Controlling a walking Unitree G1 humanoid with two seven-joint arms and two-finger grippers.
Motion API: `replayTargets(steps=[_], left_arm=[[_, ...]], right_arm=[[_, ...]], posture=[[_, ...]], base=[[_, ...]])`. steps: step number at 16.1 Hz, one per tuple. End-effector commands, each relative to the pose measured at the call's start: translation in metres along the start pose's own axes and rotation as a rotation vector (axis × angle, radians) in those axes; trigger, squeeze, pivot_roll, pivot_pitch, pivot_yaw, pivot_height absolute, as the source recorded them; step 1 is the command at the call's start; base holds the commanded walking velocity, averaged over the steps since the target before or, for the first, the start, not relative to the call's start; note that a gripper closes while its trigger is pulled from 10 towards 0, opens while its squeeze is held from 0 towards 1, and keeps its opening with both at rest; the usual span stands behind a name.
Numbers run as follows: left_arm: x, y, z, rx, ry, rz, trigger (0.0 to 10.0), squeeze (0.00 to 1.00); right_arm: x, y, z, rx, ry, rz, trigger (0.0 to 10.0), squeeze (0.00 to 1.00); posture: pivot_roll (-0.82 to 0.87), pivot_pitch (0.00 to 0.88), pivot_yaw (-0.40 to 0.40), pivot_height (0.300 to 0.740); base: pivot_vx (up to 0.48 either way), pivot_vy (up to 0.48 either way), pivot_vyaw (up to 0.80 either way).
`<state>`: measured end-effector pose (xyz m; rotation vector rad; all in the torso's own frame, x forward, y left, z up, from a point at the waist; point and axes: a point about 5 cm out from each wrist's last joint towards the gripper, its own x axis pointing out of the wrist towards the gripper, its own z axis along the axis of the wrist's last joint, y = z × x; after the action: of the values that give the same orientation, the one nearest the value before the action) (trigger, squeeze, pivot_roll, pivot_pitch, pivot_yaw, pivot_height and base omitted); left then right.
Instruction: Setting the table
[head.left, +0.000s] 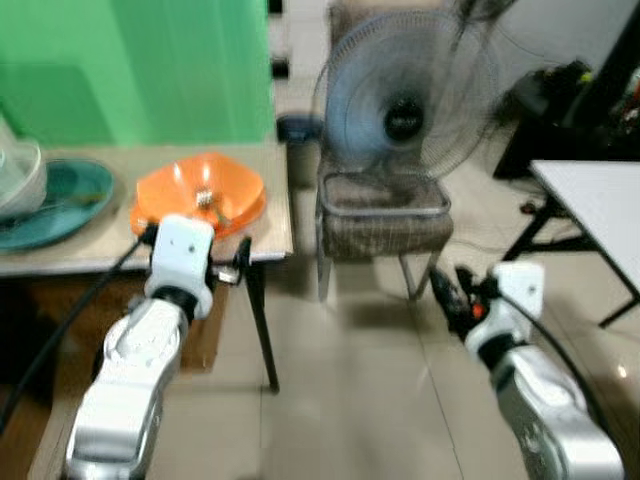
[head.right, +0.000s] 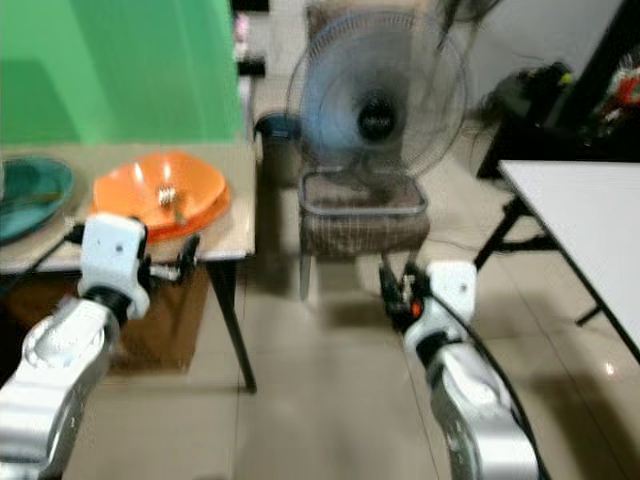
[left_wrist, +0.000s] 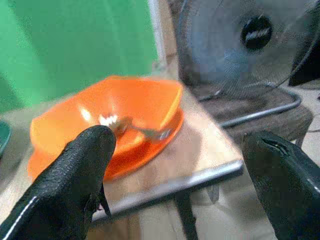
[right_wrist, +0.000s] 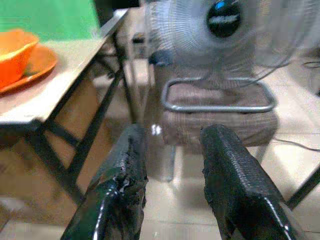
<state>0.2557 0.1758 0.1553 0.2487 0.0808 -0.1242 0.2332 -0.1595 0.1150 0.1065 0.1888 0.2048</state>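
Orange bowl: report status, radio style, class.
Left gripper open, short of the table edge. Right gripper open, over the floor. Orange bowl on its plate, fork inside. Nothing in the way.

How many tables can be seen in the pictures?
2: a beige table with black legs on the robot's left holding dishes, and a white table on its right. Others may be hidden.

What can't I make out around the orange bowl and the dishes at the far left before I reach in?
- Left gripper, head views: one finger hidden behind its own wrist.
- Utensil in the orange bowl: blurred, spoon or fork unclear.
- Teal plate and pale dish: cut off by the left edge.
- Plate under the bowl: mostly covered by it.
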Motion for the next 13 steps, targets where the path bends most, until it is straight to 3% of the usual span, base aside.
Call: replayTargets(steps=[1, 2, 6, 13], left_arm=[[-0.0013, 0.0004, 0.0013, 0.007, -0.003, 0.012, 10.0, 0.00], [-0.0020, 0.0005, 0.0016, 0.007, -0.004, 0.012, 10.0, 0.00], [-0.0038, 0.0034, 0.0048, -0.003, -0.015, 0.017, 10.0, 0.00], [-0.0057, 0.0074, 0.0051, 0.001, -0.016, 0.012, 10.0, 0.00]], right_arm=[[0.0016, 0.0012, 0.0025, -0.026, 0.002, 0.032, 10.0, 0.00], [0.0022, 0.0021, 0.0025, -0.029, 0.003, 0.037, 10.0, 0.00], [0.0072, 0.0048, 0.0029, -0.014, 0.002, 0.044, 10.0, 0.00], [0.0104, 0.0031, 0.0025, 0.007, -0.013, 0.005, 10.0, 0.00]], posture=[[0.09, 0.000, -0.045, 0.740], [0.09, 0.000, -0.048, 0.740], [0.11, 0.000, -0.053, 0.740], [0.13, 0.000, -0.053, 0.740]], base=[[0.000, 0.000, 0.00], [0.000, 0.000, 0.00], [0.218, 0.000, 0.80], [0.338, 0.000, 0.00]])
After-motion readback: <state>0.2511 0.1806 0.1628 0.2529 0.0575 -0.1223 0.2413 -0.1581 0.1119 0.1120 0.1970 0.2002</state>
